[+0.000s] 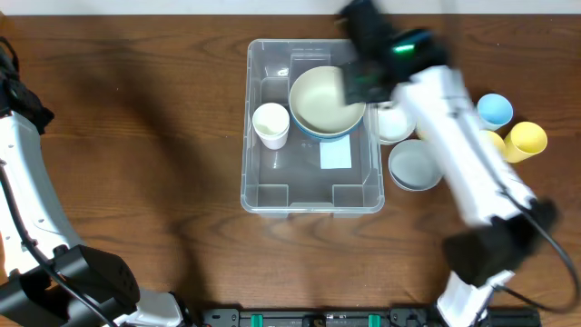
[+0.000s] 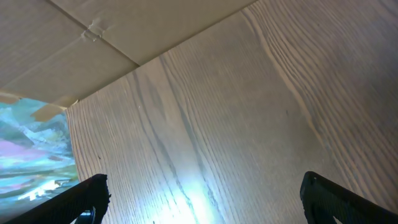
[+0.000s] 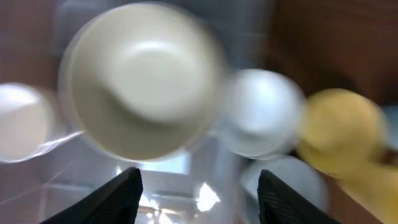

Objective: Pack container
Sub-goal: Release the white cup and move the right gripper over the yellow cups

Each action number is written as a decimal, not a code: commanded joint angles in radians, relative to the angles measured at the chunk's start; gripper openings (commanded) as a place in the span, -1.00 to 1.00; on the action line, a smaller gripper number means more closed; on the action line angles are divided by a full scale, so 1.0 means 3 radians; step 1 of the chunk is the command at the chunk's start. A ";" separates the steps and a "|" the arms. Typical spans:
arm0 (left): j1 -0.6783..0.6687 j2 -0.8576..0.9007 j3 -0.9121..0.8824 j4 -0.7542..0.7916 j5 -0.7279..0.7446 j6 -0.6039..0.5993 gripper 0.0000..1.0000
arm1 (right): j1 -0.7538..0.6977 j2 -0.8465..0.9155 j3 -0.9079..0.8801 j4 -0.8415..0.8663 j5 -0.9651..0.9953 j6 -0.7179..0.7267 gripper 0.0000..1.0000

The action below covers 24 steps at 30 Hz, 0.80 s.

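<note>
The clear container (image 1: 259, 182) stands mid-table with a white label (image 1: 335, 154) on its bottom. Inside it a cream bowl (image 1: 322, 98) rests in a blue bowl (image 1: 331, 136), and a white cup (image 1: 270, 123) stands to their left. My right gripper (image 1: 363, 80) hovers, blurred, over the container's back right corner. In the right wrist view my right gripper (image 3: 199, 196) is open with nothing between its fingers, and the cream bowl (image 3: 140, 78) lies just ahead. My left gripper (image 2: 202, 199) is open over bare wood, far from the container.
Right of the container lie a white bowl (image 1: 396, 123), a grey bowl (image 1: 415, 165), a blue cup (image 1: 495, 110) and two yellow cups (image 1: 526, 139). The left arm (image 1: 23, 163) runs along the table's left edge.
</note>
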 commanded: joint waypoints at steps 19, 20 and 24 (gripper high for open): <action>0.0011 0.0028 0.0011 -0.0008 -0.0064 0.0018 0.96 | -0.2790 -0.0296 -0.0362 -0.0401 -0.0140 -0.0020 0.25; 0.0011 0.0028 0.0011 -0.0006 -0.0064 0.0018 0.96 | -0.2846 -0.0296 -0.0409 -0.0367 -0.0189 -0.0045 0.25; 0.0011 0.0028 0.0011 -0.0006 -0.0064 0.0018 0.96 | -0.3087 -0.0296 -0.0759 -0.0126 -0.0389 -0.0064 0.25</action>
